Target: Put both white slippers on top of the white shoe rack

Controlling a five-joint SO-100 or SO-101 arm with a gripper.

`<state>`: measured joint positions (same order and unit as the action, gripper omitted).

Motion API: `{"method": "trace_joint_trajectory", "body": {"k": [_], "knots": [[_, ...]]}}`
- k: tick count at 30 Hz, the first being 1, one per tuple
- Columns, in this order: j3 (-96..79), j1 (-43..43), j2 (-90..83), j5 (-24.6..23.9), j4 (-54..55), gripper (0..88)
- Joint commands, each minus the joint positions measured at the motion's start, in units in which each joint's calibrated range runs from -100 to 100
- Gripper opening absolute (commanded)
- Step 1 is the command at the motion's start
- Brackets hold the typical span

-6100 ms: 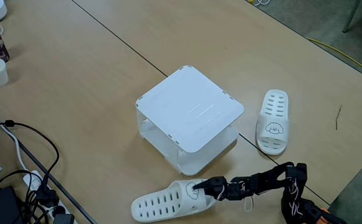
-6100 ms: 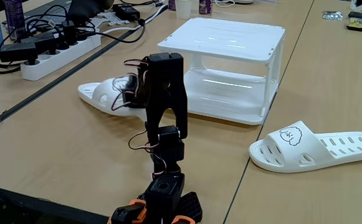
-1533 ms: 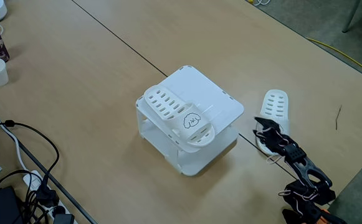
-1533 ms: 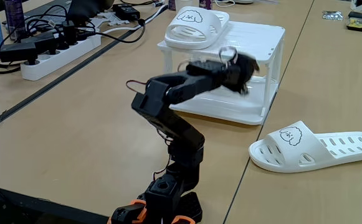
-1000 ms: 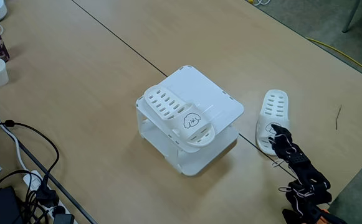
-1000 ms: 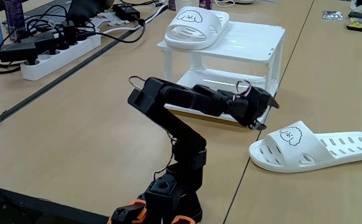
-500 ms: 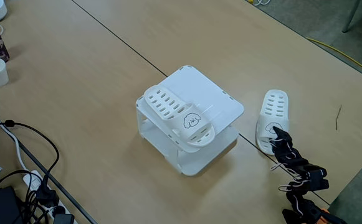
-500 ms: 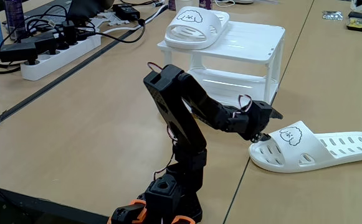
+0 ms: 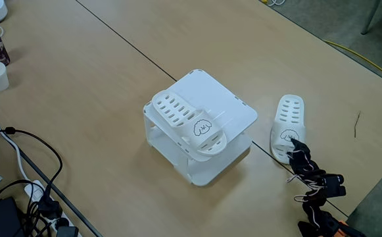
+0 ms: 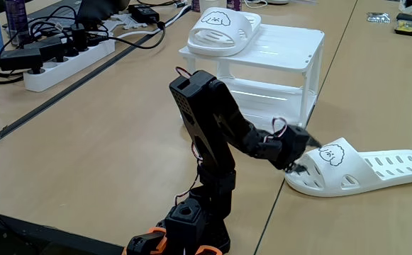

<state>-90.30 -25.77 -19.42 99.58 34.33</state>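
One white slipper [image 9: 189, 124] lies flat on top of the white shoe rack [image 9: 233, 113] at the frame's centre, toe toward the lower right (its puppy face shows in both fixed views). The rack's lower tier [image 10: 262, 103] looks bare. The second slipper [image 10: 358, 167] rests on the worktop [image 9: 79, 99] at lower right, where the hand [image 10: 306, 157] meets its puppy-face end; whether its fingers are closing on it I cannot tell.
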Motion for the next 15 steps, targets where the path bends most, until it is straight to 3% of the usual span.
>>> {"method": "trace_joint_trajectory", "body": {"k": [1,15], "knots": [[-0.5,-0.22,-0.56,0.42,0.87,22.8],[8.7,-0.3,6.68,0.42,0.87,22.8]]}}
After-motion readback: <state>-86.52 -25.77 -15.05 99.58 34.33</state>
